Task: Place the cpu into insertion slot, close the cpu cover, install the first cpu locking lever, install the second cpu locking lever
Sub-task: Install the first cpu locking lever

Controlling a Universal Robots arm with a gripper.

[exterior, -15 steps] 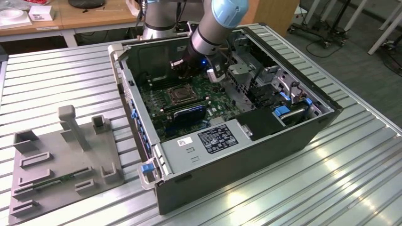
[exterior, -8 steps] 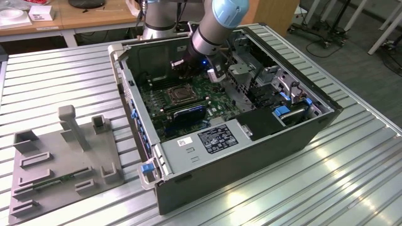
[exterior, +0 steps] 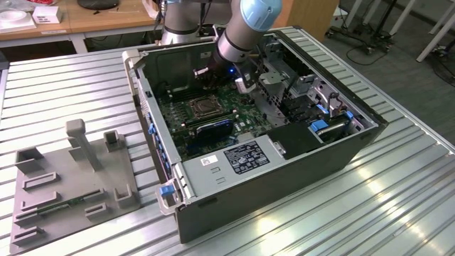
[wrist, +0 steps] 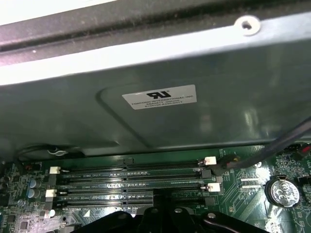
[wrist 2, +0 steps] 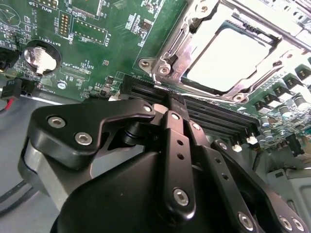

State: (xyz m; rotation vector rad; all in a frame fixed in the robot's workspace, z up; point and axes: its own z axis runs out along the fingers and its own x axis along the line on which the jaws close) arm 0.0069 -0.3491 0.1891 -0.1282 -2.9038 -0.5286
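The cpu (wrist 2: 227,52) lies in the insertion slot (exterior: 201,106) on the green board, its pale metal top showing through the window of the cpu cover (wrist 2: 181,38). The silver cover lies flat over it. A thin metal locking lever (wrist 2: 156,79) ends in a hook at the socket's corner. My gripper (wrist 2: 175,98) is shut with nothing between its black fingers, its tip just short of that hooked end, above the memory slots (wrist 2: 214,119). In the exterior view my gripper (exterior: 212,80) hangs inside the open computer case, just behind the socket.
The case (exterior: 284,176) lies open on a slatted metal table. A silver-grey box with a white label (exterior: 245,157) sits at its front. The case wall (wrist: 160,97) rises behind the memory slots (wrist: 129,182). A grey fixture plate (exterior: 71,181) lies at the exterior view's left.
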